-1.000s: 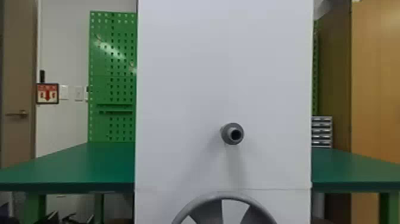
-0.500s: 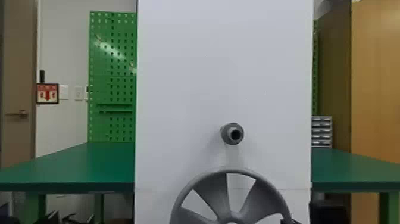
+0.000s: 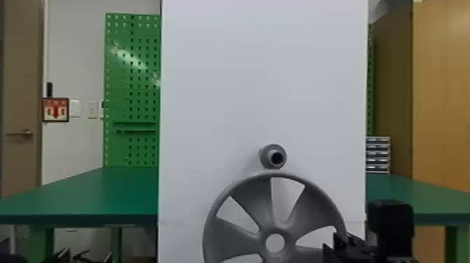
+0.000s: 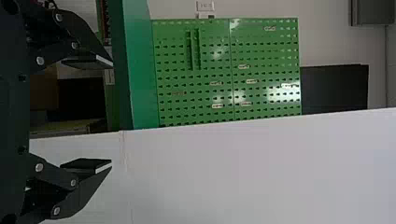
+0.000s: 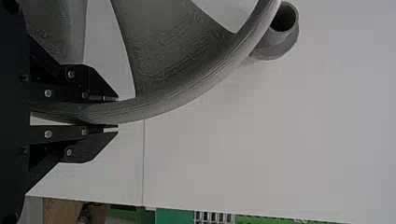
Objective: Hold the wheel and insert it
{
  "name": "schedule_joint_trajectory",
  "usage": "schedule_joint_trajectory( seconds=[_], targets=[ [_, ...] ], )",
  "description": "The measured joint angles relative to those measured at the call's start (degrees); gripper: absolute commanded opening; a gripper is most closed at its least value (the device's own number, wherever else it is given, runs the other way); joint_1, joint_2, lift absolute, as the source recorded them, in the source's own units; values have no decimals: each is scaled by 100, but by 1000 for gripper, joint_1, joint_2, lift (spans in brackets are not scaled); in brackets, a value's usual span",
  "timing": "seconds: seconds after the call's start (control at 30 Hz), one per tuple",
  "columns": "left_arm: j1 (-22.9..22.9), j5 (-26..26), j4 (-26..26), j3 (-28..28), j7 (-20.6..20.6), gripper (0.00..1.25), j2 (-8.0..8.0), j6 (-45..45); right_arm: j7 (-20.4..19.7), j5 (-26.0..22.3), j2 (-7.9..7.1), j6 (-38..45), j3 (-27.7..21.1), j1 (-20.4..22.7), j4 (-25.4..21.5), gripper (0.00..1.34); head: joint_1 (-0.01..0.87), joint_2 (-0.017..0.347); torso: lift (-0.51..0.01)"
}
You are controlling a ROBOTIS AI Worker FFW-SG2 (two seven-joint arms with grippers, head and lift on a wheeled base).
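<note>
Head view: you have the white panel (image 3: 262, 87) standing upright in front of the green table (image 3: 80, 196), which extends past it on both sides; a green pegboard (image 3: 140, 70) rises behind, over to your left; the wheel (image 3: 275, 229) is upright before the panel, its spokes facing you and its lower part cut off by the bottom edge; your right gripper (image 3: 329, 242) has it by the rim, at the wheel's right side. In the right wrist view, the rim runs between your two fingers (image 5: 100, 135), which are drawn in narrow and pinch it, one inside the rim, one outside it; your left gripper (image 4: 111, 113) has its fingers spread wide, with nothing between them; the grey peg (image 3: 264, 157), hollow at its tip, juts from the panel just above the top of the rim, the wheel's hub lying well below it.
</note>
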Motion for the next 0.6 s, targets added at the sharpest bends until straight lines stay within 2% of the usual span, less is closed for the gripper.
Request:
schedule_joint_trajectory(
  seconds=[0.23, 0.6],
  targets=[
    [-15, -40, 0, -38, 0, 752, 0, 24, 0, 30, -37, 571, 26, -435, -118, 150, 0, 2, -499],
    [-27, -69, 1, -62, 0, 752, 0, 39, 0, 86, -68, 973, 63, -931, -143, 150, 0, 2, -499]
  ],
)
